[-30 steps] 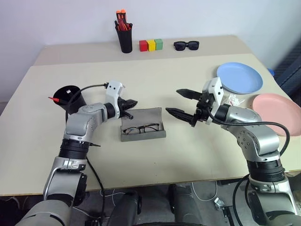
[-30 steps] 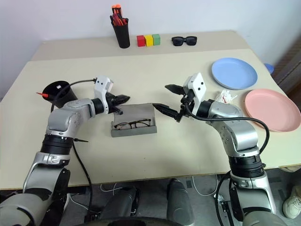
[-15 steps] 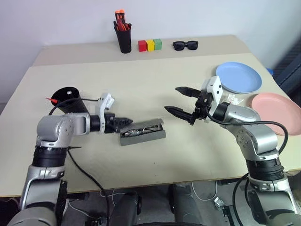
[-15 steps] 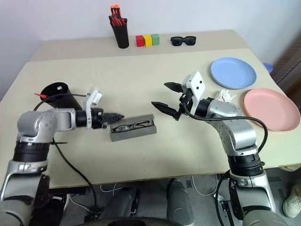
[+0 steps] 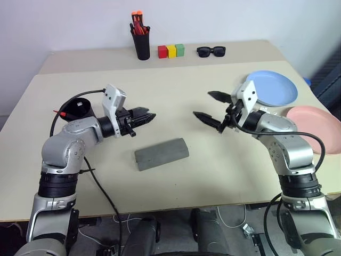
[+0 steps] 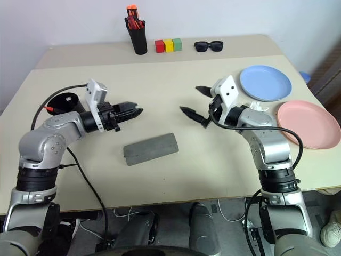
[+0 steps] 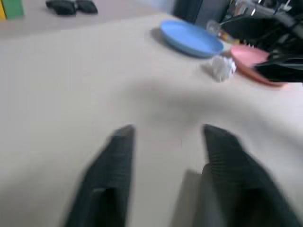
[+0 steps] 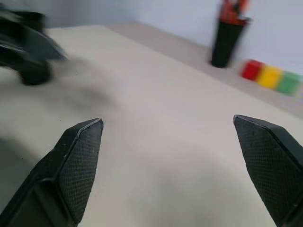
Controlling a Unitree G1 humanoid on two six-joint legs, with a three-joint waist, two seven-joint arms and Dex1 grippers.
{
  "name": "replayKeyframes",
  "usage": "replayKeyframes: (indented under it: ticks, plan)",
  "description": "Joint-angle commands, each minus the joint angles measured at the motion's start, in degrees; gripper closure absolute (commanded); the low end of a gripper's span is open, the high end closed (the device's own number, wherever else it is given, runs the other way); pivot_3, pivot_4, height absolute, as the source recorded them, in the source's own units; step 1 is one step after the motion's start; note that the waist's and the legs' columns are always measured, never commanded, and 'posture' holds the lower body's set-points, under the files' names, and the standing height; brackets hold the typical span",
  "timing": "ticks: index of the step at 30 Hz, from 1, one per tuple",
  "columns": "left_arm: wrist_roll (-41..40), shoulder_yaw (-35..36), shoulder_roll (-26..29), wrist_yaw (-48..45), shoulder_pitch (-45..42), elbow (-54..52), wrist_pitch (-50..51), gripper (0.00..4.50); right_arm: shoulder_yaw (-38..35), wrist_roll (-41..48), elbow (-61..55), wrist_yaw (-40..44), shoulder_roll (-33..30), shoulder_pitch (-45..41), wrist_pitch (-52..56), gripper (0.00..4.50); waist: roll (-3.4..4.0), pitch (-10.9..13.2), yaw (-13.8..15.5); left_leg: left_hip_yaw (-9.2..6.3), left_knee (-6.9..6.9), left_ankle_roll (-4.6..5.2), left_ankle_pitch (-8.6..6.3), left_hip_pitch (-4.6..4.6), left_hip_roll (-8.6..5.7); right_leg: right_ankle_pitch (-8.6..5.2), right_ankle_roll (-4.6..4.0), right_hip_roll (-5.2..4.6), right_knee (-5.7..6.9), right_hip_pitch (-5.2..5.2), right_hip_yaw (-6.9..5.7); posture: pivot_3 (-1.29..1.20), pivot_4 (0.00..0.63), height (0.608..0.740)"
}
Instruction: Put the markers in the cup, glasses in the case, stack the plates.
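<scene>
The grey case [image 5: 161,153] lies shut on the table between my arms, and the glasses are hidden. My left gripper [image 5: 151,116] hovers above and behind the case's left end, open and empty; its fingers [image 7: 120,156] stand apart in the left wrist view. The right gripper [image 5: 203,104] hangs wide open and empty to the right of the case, pointing left. At the far left stands the black cup [image 5: 77,109] with a red marker [image 5: 59,112] tip poking over its rim. The blue plate [image 5: 273,88] and pink plate [image 5: 314,125] lie side by side at the right.
A black pen holder [image 5: 141,40] with orange-red pens, three coloured blocks [image 5: 170,51] and black sunglasses [image 5: 211,51] line the back edge. A crumpled white scrap [image 6: 256,108] lies beside the blue plate, behind my right wrist.
The case lid came down over the glasses and is now shut. My left gripper rose off the case and opened. The right gripper drew back toward the plates.
</scene>
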Motion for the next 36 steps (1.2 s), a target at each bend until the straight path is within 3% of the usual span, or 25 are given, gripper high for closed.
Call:
replayKeyframes:
  ticks: [1, 5, 11, 16, 22, 26, 31, 32, 36]
  plan:
    - [-2.6, 2.3, 0.6, -2.8, 0.2, -3.4, -3.1, 0.20, -4.0, -4.5, 7.0, -2.8, -5.4, -3.4, -2.1, 0.00, 0.00, 0.0, 0.2, 0.00, 0.01, 0.00, 0.00, -0.01, -0.01, 0.00, 0.00, -0.02, -0.01, 0.01, 0.00, 0.00, 0.150, 0.740]
    - [-6.6, 3.6, -0.1, -6.7, 0.7, -4.0, -5.0, 0.05, -5.6, -10.0, 18.0, -8.5, -12.6, -5.5, 0.3, 0.00, 0.00, 0.0, 0.3, 0.00, 0.04, 0.01, 0.00, -0.03, -0.05, 0.00, 0.00, -0.07, -0.02, 0.04, -0.01, 0.00, 0.150, 0.740]
    - [-9.4, 4.1, 1.9, -11.2, 3.9, -6.4, -5.9, 0.05, -9.2, -10.6, 19.6, -10.6, -17.6, -0.8, 9.0, 0.00, 0.01, 0.0, -0.4, 0.13, -0.03, 0.08, -0.04, 0.03, 0.01, 0.00, -0.01, -0.03, -0.04, 0.02, 0.06, 0.00, 0.150, 0.740]
    - [-10.8, 4.1, 3.9, -13.1, 4.2, -5.7, -5.6, 0.05, -10.7, -10.0, 18.9, -10.5, -18.7, 4.7, 15.9, 0.00, 0.01, 0.0, 0.0, 0.13, 0.07, 0.10, -0.04, 0.04, 0.00, 0.00, 0.00, -0.04, -0.04, 0.12, 0.07, 0.00, 0.150, 0.740]
    - [-10.6, 3.4, 5.3, -13.9, 4.2, -5.5, -5.8, 0.05, -11.2, -11.8, 23.1, -14.3, -18.3, 6.6, 16.9, 0.00, 0.02, 0.0, -0.1, 0.15, 0.08, 0.11, -0.05, 0.08, 0.00, 0.00, 0.01, -0.03, -0.04, 0.14, 0.07, 0.00, 0.150, 0.740]
    - [-10.6, 3.2, 5.4, -13.6, 4.6, -5.8, -5.9, 0.00, -11.7, -11.3, 24.1, -14.8, -17.8, 6.8, 18.2, 1.24, 0.02, 0.0, 0.0, 0.15, 0.08, 0.11, -0.05, 0.09, 0.00, 0.00, 0.01, -0.03, -0.05, 0.16, 0.07, 0.00, 0.150, 0.740]
    - [-10.1, 3.1, 5.0, -12.8, 4.9, -6.0, -6.6, 0.00, -12.0, -12.2, 26.5, -17.0, -18.1, 4.5, 16.1, 3.96, 0.02, 0.0, 0.1, 0.15, 0.08, 0.11, -0.04, 0.08, 0.00, 0.00, 0.01, -0.03, -0.06, 0.17, 0.07, 0.00, 0.150, 0.740]
    - [-10.1, 3.1, 4.8, -12.6, 4.9, -6.1, -6.8, 0.00, -12.1, -12.4, 27.2, -17.6, -18.3, 4.0, 15.3, 4.31, 0.02, 0.0, 0.0, 0.15, 0.09, 0.11, -0.04, 0.08, 0.00, 0.00, 0.01, -0.04, -0.06, 0.17, 0.07, 0.00, 0.150, 0.740]
    - [-10.2, 3.4, 4.3, -11.2, 4.7, -6.2, -7.0, 0.00, -12.4, -14.0, 32.4, -21.7, -18.4, -0.8, 8.5, 4.46, 0.02, 0.0, 0.0, 0.15, 0.10, 0.11, -0.04, 0.12, 0.00, 0.00, 0.01, -0.03, -0.07, 0.21, 0.07, 0.00, 0.150, 0.740]
